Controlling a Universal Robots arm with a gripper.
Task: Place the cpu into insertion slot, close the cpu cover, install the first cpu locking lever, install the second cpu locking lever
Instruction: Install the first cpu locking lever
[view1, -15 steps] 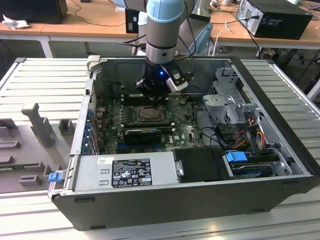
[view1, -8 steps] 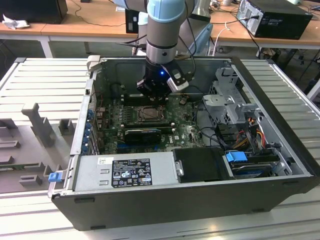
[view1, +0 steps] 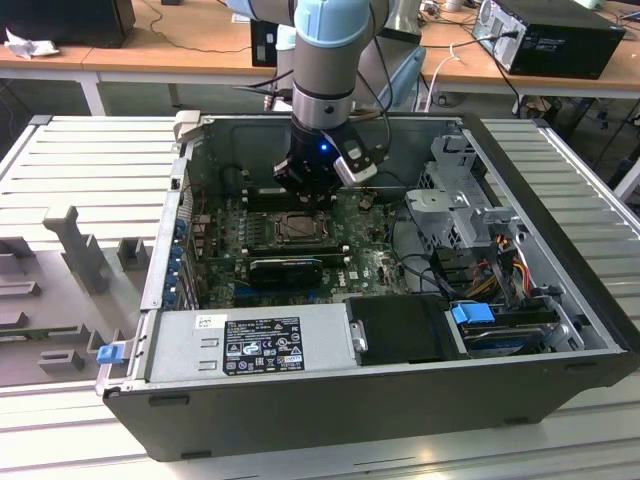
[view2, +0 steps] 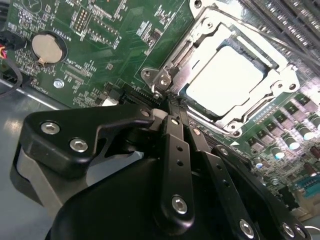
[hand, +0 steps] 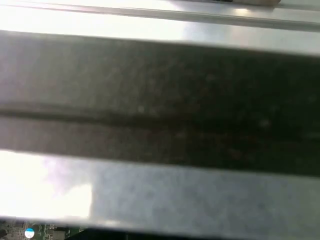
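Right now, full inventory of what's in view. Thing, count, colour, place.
computer case: 1, dark grey, open on the slatted table
motherboard: 1, green, on the case floor
insertion slot: 1, metal-rimmed, mid-board
cpu: 1, pale silver, seated in the slot
cpu cover: 1, grey metal frame, down around the chip
coin cell: 1, silver, on the board
power supply: 1, grey, case front
gripper: 1, black, fingers together, tips at the cover's corner

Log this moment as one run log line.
cpu: seated in insertion slot | cpu cover: closed | gripper: shut, at cover's corner
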